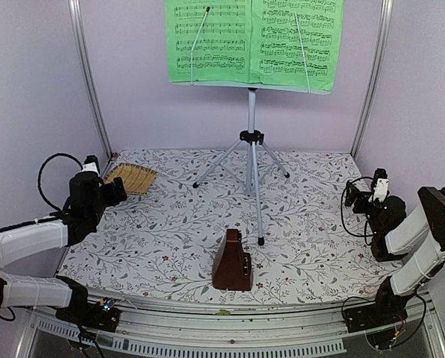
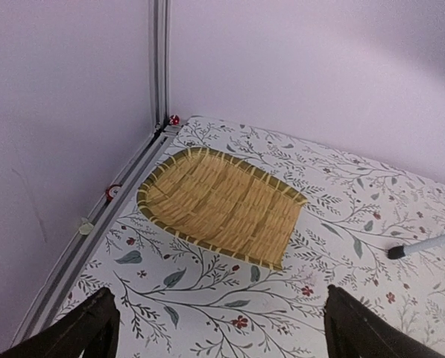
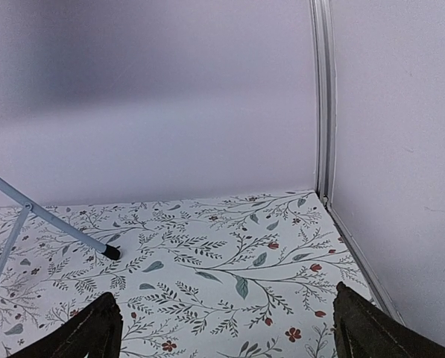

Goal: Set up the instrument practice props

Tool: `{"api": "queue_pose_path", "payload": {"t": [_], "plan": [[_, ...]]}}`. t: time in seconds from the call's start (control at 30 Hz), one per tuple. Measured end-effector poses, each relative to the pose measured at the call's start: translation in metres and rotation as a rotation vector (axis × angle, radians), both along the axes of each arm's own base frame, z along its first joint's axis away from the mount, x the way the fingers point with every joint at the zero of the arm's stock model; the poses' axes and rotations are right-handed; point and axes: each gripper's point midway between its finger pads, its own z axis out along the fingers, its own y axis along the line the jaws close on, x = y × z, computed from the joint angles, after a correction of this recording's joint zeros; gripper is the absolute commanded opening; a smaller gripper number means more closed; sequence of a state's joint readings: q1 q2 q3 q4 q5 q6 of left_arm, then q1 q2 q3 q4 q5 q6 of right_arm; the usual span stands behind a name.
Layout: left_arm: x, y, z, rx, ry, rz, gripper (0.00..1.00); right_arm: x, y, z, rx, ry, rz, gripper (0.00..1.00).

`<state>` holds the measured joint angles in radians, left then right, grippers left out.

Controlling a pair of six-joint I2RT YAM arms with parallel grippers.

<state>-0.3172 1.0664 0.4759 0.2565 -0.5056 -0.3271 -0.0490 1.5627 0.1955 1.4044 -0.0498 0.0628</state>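
Left fingers [image 2: 88, 328] spread wide at the worktop's [image 1: 170, 224] 9 o'clock edge, gripping nothing; right fingers [image 3: 92, 328] equally wide at 3 o'clock, likewise holding nothing. Music stand [image 1: 252, 112] upright on silver tripod legs toward 12 o'clock, well apart from both, with the green sheet-music booklet [image 1: 215, 45] open across its top, black notes facing 6 o'clock. Dark reddish-brown pyramid metronome [image 1: 232, 261] upright near the 6 o'clock edge, roughly 4 o'clock from the left fingers and 8 o'clock from the right, touched by neither; nearest tripod foot [image 1: 260, 241] just off its 1 o'clock side, apart from it. Tan woven straw mat [image 2: 222, 205] flat in the 10 o'clock corner, directly ahead of the left fingers, close to the aluminium frame post [image 1: 88, 74]. Another rubber-tipped foot at the left of the right wrist view, with open patterned surface ahead of those fingers up to the 2 o'clock corner. Broad open stretches of worktop on either side of the metronome. White covering printed with grey vines and small red flowers; plain lilac walls [image 1: 28, 89] on three sides.
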Motion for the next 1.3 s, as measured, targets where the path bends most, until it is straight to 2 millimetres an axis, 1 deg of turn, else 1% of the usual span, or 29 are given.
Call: {"api": "queue_pose_path", "payload": {"t": [0.2,0.27,0.4,0.47,0.57,0.63,0.7,0.83,0.9,1.0,1.13,1.2,1.3], "plan": [[0.005,0.025,-0.018,0.072,-0.013,0.072,0.96,0.000,0.002,0.000,0.000,0.002,0.009,0.99],[0.006,0.033,-0.018,0.091,-0.032,0.092,0.96,0.000,0.002,-0.001,0.000,0.004,0.010,0.99],[0.011,0.046,-0.012,0.138,-0.088,0.131,0.96,0.000,0.002,-0.001,0.000,0.005,0.011,0.99],[0.012,0.053,-0.014,0.158,-0.111,0.153,0.96,0.000,0.002,-0.001,0.000,0.005,0.011,0.99],[0.001,0.068,-0.030,0.188,-0.123,0.177,0.96,0.000,0.002,-0.001,0.000,0.005,0.011,0.99],[-0.006,0.073,-0.043,0.205,-0.115,0.169,0.96,0.000,0.002,-0.001,0.000,0.005,0.011,0.99],[-0.009,0.073,-0.045,0.212,-0.149,0.149,0.96,0.000,0.002,-0.001,0.000,0.005,0.011,0.99],[-0.009,0.060,-0.049,0.233,-0.199,0.060,0.96,0.000,0.002,-0.001,0.000,0.005,0.012,0.99],[-0.006,0.054,-0.045,0.242,-0.230,0.028,0.96,0.000,0.002,-0.001,0.000,0.005,0.012,0.99],[0.002,0.048,-0.039,0.247,-0.250,-0.007,0.96,0.001,0.002,-0.001,0.000,0.005,0.012,0.99],[0.021,0.045,-0.022,0.246,-0.288,-0.026,0.96,0.001,0.002,-0.001,0.000,0.006,0.012,0.99],[0.024,0.047,-0.020,0.247,-0.290,-0.023,0.96,0.001,0.002,-0.001,0.000,0.006,0.012,0.99],[0.024,0.048,-0.024,0.248,-0.274,-0.024,0.96,0.001,0.002,-0.001,0.000,0.006,0.012,0.99]]}}
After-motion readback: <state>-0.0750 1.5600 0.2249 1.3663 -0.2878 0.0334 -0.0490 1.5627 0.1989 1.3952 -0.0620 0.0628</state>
